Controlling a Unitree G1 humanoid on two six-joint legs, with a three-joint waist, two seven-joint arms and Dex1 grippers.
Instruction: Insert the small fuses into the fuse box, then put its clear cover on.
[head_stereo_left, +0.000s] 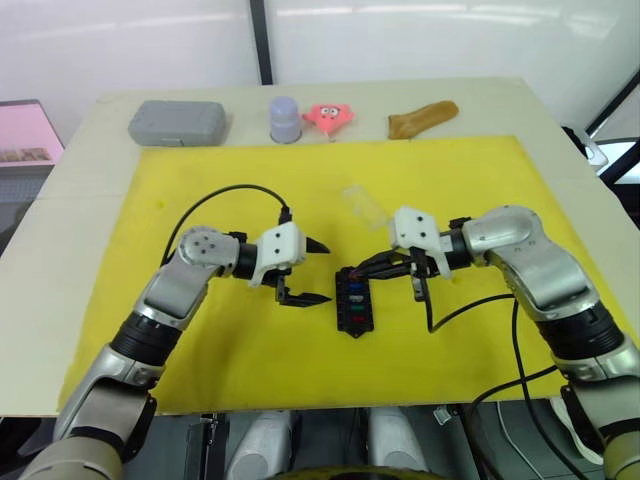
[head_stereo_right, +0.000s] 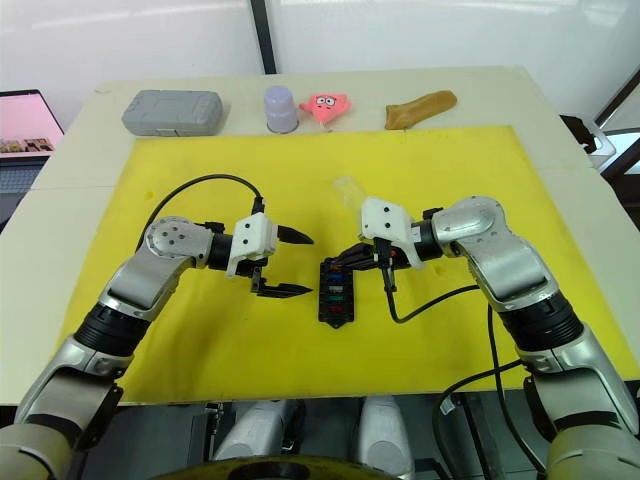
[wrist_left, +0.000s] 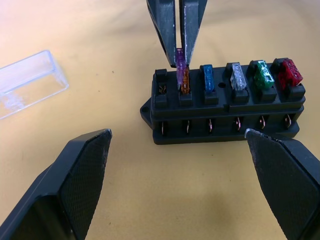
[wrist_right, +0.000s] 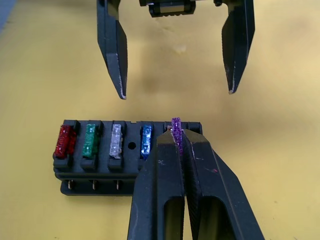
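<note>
The black fuse box (head_stereo_left: 352, 300) lies on the yellow mat between my two grippers. Red (wrist_left: 290, 74), green, white, blue and tan fuses stand in its slots. My right gripper (wrist_right: 176, 137) is shut on a purple fuse (wrist_left: 179, 65), holding it upright at the box's far end, right beside the tan fuse (wrist_left: 185, 85). Whether the purple fuse sits in a slot cannot be told. To the left of the box my left gripper (head_stereo_left: 322, 272) is open and holds nothing. The clear cover (head_stereo_left: 365, 207) lies on the mat just beyond the box.
A grey case (head_stereo_left: 177, 122), a lavender cup (head_stereo_left: 285, 118), a pink star toy (head_stereo_left: 328, 115) and a brown object (head_stereo_left: 423, 117) line the table's far edge. The yellow mat (head_stereo_left: 200, 340) covers most of the table. Black cables loop over both arms.
</note>
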